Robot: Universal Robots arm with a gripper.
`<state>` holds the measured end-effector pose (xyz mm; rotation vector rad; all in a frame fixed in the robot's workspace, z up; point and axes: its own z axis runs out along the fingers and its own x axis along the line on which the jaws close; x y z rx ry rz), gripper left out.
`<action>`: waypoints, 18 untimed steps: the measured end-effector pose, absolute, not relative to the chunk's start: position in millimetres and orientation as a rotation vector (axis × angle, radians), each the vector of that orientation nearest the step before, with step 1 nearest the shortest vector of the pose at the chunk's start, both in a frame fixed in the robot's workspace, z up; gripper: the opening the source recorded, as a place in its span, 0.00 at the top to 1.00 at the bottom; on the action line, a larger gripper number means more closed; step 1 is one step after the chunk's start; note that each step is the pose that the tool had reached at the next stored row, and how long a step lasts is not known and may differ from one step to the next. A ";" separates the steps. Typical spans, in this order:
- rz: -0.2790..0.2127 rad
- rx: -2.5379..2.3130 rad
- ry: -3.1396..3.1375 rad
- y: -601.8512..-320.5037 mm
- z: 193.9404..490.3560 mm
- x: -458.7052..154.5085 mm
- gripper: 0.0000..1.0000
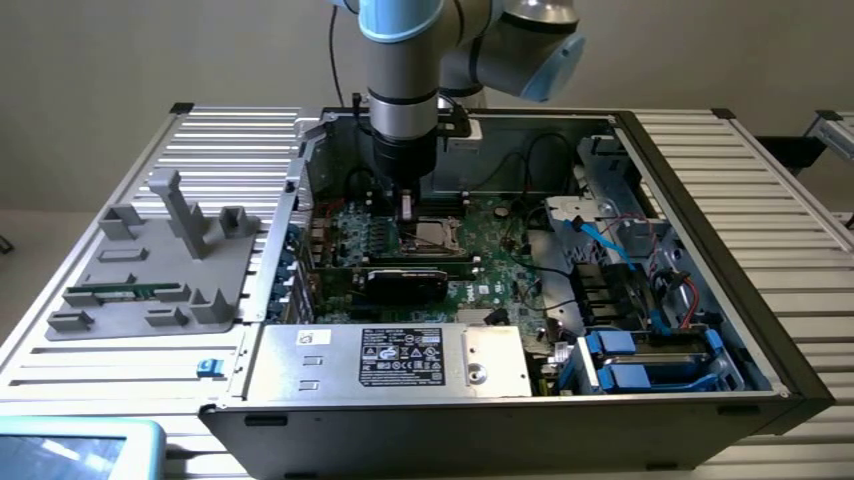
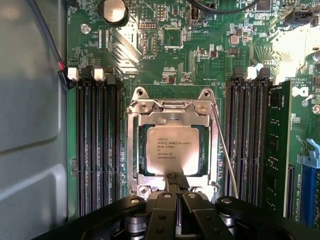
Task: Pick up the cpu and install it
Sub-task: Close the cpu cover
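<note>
While the wrist view shows cpu (image 2: 172,149) in socket (image 2: 131,150), claw (image 2: 176,181) pinched closed at its edge, exterior view adds case (image 1: 467,437)

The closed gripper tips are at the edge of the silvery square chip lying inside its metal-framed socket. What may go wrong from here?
1. The gripper is shut right at the rim of the silvery square chip. A sideways pull might tilt or shift the chip inside the grey metal socket frame.
2. The thin wire lever runs close beside the socket, so the gripper could catch it when it moves.
</note>
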<state>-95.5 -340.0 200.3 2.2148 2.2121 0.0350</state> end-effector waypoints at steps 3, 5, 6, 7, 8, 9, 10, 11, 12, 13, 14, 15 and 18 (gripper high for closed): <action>0.036 2.215 2.212 -339.9 198.6 -97.1 0.91; 0.037 2.215 2.212 -339.8 198.5 -97.1 0.91; 0.037 2.216 2.213 -339.7 199.1 -97.1 0.91; 0.039 2.216 2.213 -339.6 200.5 -97.0 0.91; 0.040 2.218 2.214 -339.2 203.6 -97.0 0.91; 0.036 2.218 2.213 -339.5 208.6 -97.2 0.91; 0.034 2.217 2.213 -339.7 213.1 -97.2 0.91; 0.034 2.217 2.214 -339.7 215.6 -97.1 0.91; 0.034 2.217 2.214 -339.7 216.6 -97.1 0.91; 0.034 2.217 2.214 -339.7 216.7 -97.1 0.91; 0.034 2.217 2.214 -339.7 216.7 -97.1 0.91; 0.033 2.217 2.214 -339.7 216.7 -97.2 0.91; 0.034 2.215 2.216 -339.7 216.8 -97.8 0.91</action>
